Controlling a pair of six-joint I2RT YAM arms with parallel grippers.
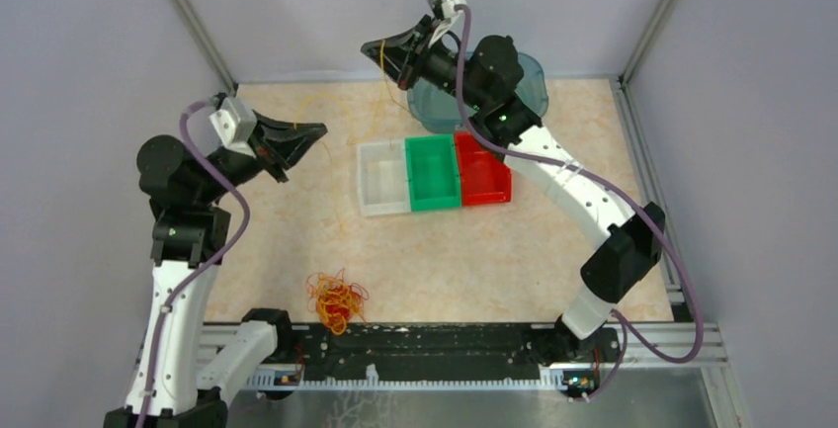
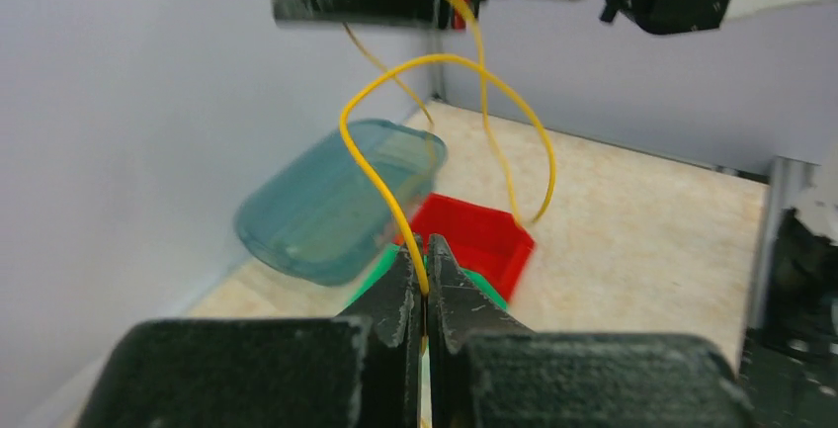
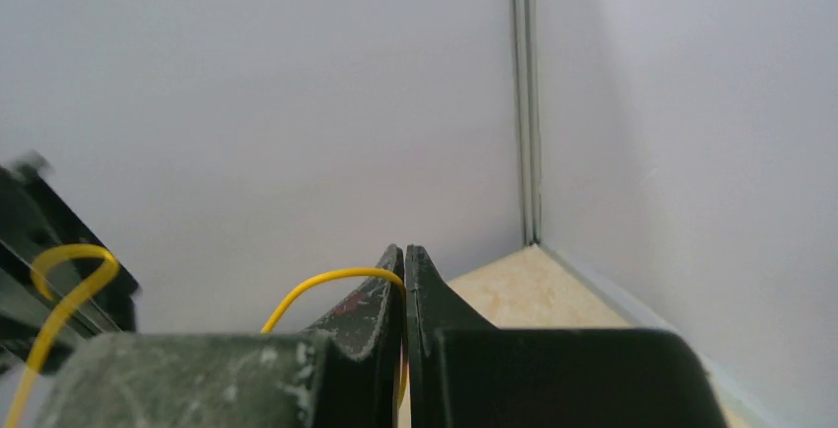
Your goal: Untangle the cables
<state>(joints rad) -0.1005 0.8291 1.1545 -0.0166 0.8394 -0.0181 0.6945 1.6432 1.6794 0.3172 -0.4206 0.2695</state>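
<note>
A white bin point(image 1: 382, 178), a green bin point(image 1: 433, 173) and a red bin point(image 1: 482, 169) sat side by side mid-surface point(image 1: 494, 260), with a blue tub point(image 1: 524, 82) behind them. The left hand point(image 1: 318, 132) and right hand point(image 1: 370, 49) were raised, each pinched fully closed on one yellow cable point(image 2: 445, 56) looping between them. A clump of cables point(image 1: 336, 299) lay near the surface's front edge, well apart from both.

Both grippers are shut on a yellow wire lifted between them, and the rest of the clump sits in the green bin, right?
Not quite. The top external view shows the clump lying on the table by its near edge, not in the green bin. The rest stands: the left gripper and right gripper are both shut on the yellow wire.
</note>
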